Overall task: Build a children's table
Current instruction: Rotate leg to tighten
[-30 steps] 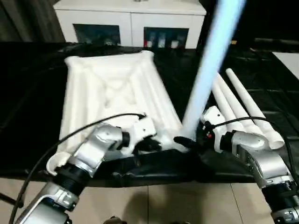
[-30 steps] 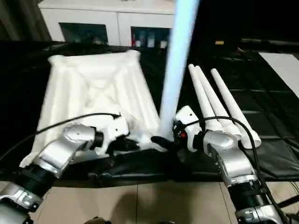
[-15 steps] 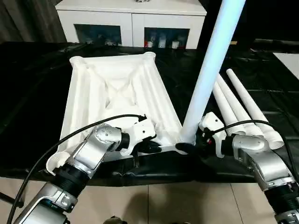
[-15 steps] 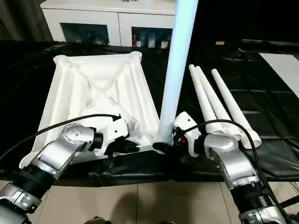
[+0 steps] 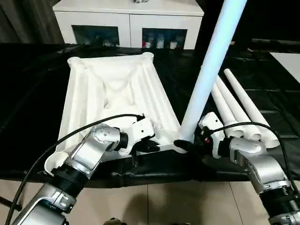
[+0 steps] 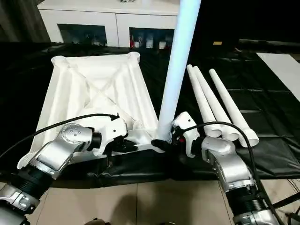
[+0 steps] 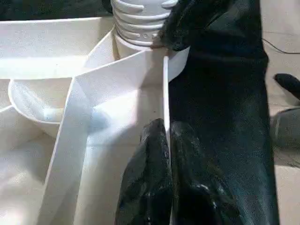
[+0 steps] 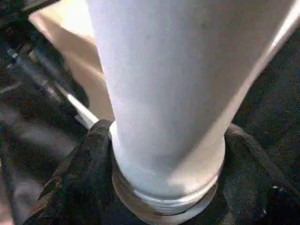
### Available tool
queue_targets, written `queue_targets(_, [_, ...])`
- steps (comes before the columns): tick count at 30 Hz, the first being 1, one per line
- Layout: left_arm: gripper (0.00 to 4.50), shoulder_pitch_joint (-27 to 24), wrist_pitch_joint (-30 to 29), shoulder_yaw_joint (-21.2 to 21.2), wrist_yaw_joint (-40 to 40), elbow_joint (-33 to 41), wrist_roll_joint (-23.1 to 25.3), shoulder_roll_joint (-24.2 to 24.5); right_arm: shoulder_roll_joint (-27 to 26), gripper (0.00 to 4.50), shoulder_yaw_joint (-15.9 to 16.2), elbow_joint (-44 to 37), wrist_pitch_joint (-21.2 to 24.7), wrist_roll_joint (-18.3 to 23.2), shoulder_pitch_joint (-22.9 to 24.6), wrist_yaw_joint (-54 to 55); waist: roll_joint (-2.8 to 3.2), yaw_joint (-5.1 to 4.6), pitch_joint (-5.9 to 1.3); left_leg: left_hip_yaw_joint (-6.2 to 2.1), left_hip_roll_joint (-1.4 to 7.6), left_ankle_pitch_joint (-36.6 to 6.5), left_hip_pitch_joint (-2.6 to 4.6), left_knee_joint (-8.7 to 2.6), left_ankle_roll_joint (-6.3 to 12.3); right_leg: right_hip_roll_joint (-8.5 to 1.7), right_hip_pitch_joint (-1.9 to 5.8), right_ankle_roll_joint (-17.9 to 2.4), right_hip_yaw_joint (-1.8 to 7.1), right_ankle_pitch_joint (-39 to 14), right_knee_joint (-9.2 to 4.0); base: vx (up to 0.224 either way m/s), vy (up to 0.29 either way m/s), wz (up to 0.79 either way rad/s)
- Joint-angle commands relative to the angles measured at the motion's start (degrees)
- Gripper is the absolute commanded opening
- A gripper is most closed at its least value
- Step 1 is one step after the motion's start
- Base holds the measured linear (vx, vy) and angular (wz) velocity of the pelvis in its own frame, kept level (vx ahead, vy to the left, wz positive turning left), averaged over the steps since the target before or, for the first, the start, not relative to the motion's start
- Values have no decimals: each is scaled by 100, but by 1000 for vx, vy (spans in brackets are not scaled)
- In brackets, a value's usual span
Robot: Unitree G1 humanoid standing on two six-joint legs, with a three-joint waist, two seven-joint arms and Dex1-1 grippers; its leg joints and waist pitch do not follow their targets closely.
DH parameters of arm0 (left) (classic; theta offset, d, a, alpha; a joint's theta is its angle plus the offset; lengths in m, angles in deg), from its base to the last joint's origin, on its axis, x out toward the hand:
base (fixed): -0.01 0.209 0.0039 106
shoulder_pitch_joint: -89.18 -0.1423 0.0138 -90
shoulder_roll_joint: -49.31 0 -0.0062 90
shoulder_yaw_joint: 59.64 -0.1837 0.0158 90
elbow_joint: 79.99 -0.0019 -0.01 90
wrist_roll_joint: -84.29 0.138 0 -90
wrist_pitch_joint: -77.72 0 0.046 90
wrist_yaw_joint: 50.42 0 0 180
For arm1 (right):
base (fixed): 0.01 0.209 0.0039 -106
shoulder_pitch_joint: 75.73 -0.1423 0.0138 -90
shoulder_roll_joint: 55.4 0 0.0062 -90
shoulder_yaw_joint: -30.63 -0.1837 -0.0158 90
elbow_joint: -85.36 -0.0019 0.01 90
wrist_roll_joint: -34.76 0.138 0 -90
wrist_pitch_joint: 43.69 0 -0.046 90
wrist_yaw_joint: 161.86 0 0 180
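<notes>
- We are losing the top of the upright leg [image 5: 206, 79] past the frame's upper edge; its base is meeting the tabletop [image 5: 112, 96] at the near right corner socket.
- The tabletop is lying underside up on the black-covered worktop [image 5: 33, 89], its white plastic ribs crossing in an X.
- Our right tool [image 8: 164, 154] is clasping the smooth, tapered tube just above its ridged, threaded end, one black finger on each side; the head views are also showing a black finger at the leg's base.
- Our left tool [image 7: 164, 154] is pinching the thin near rim of the tabletop, fingers nearly closed on it; the wrist view is also showing the leg's ridged end sitting at the socket.
- Three spare legs [image 6: 218, 105] are lying side by side on the worktop's right.
</notes>
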Motion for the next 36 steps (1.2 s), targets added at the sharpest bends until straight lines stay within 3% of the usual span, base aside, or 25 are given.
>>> queue_targets(1, [0, 99, 21, 6, -35, 105, -56, -167, -137, 274, -144, 28, 20, 234, -72, 165, -32, -19, -404, -125, 305, -1456, 95, -437, 120, -361, 274, -1052, 280, -1974, -393, 0, 0, 0])
queue_targets(4, [0, 180, -70, 90, -411, -90, 1, -376, -395, 274, -205, 194, -13, 143, -142, 610, -21, -86, -398, -121, 291, -1488, 81, -432, 107, -352, 267, -1067, 280, -1964, -401, 0, 0, 0])
queue_targets(5, [0, 308, -218, 219, -1000, -381, 102, -661, -711, 274, -254, 534, -53, -121, -308, 1371, -1, -103, -402, -134, 293, -1504, 79, -431, 44, -355, 269, -1071, 274, -2000, -390, 0, 0, 0])
queue_targets(6, [0, 460, -438, 406, -1700, -710, 167, -1030, -1095, 274, -341, 991, -71, -399, -539, 2332, -15, -186, -383, -132, 260, -1592, 70, -433, -43, -339, 246, -1075, 257, -2160, -410, 0, 0, 0])
queue_targets(7, [0, 520, -535, 482, -1975, -837, 182, -1185, -1253, 274, -370, 1190, -90, -515, -641, 2731, 7, -199, -391, -154, 266, -1676, 89, -432, -118, -357, 239, -1062, 251, -2296, -411, 0, 0, 0])
queue_targets(8, [0, 590, -655, 588, -2310, -978, 180, -1380, -1431, 274, -396, 1434, -132, -661, -774, 3231, -22, -237, -407, -168, 247, -1698, 83, -421, -166, -376, 270, -985, 232, -2448, -432, 0, 0, 0])
queue_targets(11, [0, 695, -716, 629, -2635, -1151, 209, -1609, -1755, 273, -467, 1757, -212, -734, -977, 3814, -31, -245, -402, -144, 220, -1749, 111, -397, 2, -372, 240, -867, 234, -2582, -516, 0, 0, 0])
queue_targets(13, [0, 807, -684, 629, -2877, -1278, 263, -1787, -2149, 273, -520, 2039, -324, -683, -1178, 4180, -26, -231, -419, -135, 230, -1553, 77, -408, 92, -360, 256, -858, 246, -2348, -486, 0, 0, 0])
queue_targets(14, [0, 847, -649, 625, -2925, -1299, 280, -1826, -2288, 273, -458, 2137, -401, -712, -1251, 4239, -57, -250, -413, -137, 236, -1533, 65, -416, 99, -357, 252, -867, 246, -2311, -480, 0, 0, 0])
queue_targets(16, [0, 857, -570, 612, -2889, -1250, 313, -1781, -2414, 273, -347, 2179, -544, -767, -1299, 4197, -21, -232, -421, -142, 244, -1476, 73, -417, 104, -354, 265, -901, 238, -2144, -459, 0, 0, 0])
queue_targets(19, [0, 822, -501, 590, -2811, -1172, 368, -1655, -2448, 273, -395, 2093, -644, -660, -1286, 4027, -46, -227, -425, -135, 254, -1460, 72, -426, 148, -348, 277, -975, 245, -1891, -419, 0, 0, 0])
queue_targets(20, [0, 823, -481, 605, -2810, -1189, 401, -1631, -2482, 329, -477, 2105, -700, -620, -1305, 3983, -35, -232, -426, -138, 253, -1418, 51, -430, 169, -350, 295, -996, 250, -1825, -399, 0, 0, 0])
queue_targets(22, [0, 805, -429, 609, -2768, -1173, 436, -1558, -2430, 346, -523, 2020, -732, -598, -1291, 3854, -38, -229, -423, -126, 250, -1451, 73, -424, 194, -348, 282, -1008, 253, -1839, -413, 0, 0, 0])
queue_targets(24, [0, 791, -314, 588, -2719, -1160, 487, -1454, -2343, 364, -577, 1915, -794, -584, -1280, 3760, -25, -233, -422, -142, 254, -1368, 30, -434, 211, -364, 315, -1006, 251, -1824, -396, 0, 0, 0])
queue_targets(25, [0, 791, -314, 588, -2719, -1160, 487, -1454, -2343, 375, -577, 1915, -794, -584, -1280, 3760, -28, -235, -426, -139, 256, -1356, 35, -433, 213, -359, 311, -1003, 252, -1812, -401, 0, 0, 0])
queue_targets(26, [0, 779, -277, 572, -2690, -1131, 504, -1380, -2240, 385, -574, 1742, -785, -573, -1229, 3693, 8, -223, -430, -136, 262, -1343, 72, -425, 201, -358, 289, -1049, 257, -1739, -393, 0, 0, 0])
queue_targets(27, [0, 772, -238, 573, -2667, -1122, 503, -1316, -2087, 385, -515, 1524, -735, -547, -1147, 3474, -4, -210, -441, -125, 267, -1267, 76, -420, 224, -337, 296, -1076, 262, -1527, -378, 0, 0, 0])
queue_targets(28, [0, 765, -214, 577, -2651, -1115, 502, -1272, -1980, 400, -469, 1372, -697, -529, -1086, 3310, 20, -195, -443, -125, 269, -1231, 84, -417, 237, -335, 293, -1110, 265, -1406, -357, 0, 0, 0])
queue_targets(30, [0, 738, -76, 543, -2481, -1097, 476, -1174, -1685, 419, -295, 1085, -613, -587, -929, 2951, -5, -199, -452, -132, 265, -1091, 36, -414, 309, -338, 342, -1140, 256, -1197, -325, 0, 0, 0])
queue_targets(32, [0, 684, -25, 511, -2272, -1027, 440, -1058, -1273, 436, -114, 797, -567, -618, -729, 2419, 15, -182, -451, -121, 264, -1085, 62, -398, 360, -331, 327, -1182, 261, -1125, -332, 0, 0, 0])
queue_targets(36, [0, 646, -49, 487, -2125, -967, 407, -989, -1044, 444, -40, 639, -502, -602, -632, 2081, 4, -155, -455, -115, 279, -992, 57, -386, 427, -342, 331, -1315, 269, -985, -305, 0, 0, 0])
